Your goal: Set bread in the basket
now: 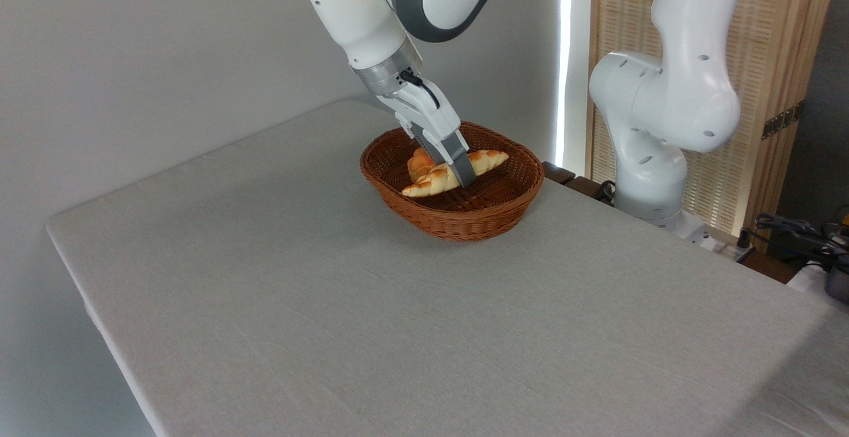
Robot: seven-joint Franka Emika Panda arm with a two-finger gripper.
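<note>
the claw (462, 173) reaches into the wicker basket (494, 215), releasing the braided loaf (438, 180) at its middle; a small round bun (419, 160) sits just behind it.

Arm is reaching in from upper centre, white links w/ a dark grey band at the elbow joint, forearm angling down and to the right. Wrist is ending in a silver flange w/ a short black cable at its side. End effector (459, 173) is pointing down-right, grey fingers (462, 165) opening; gap btwn them isn't readable from this angle. Base column is standing at right, upper link rising out of frame.
</note>
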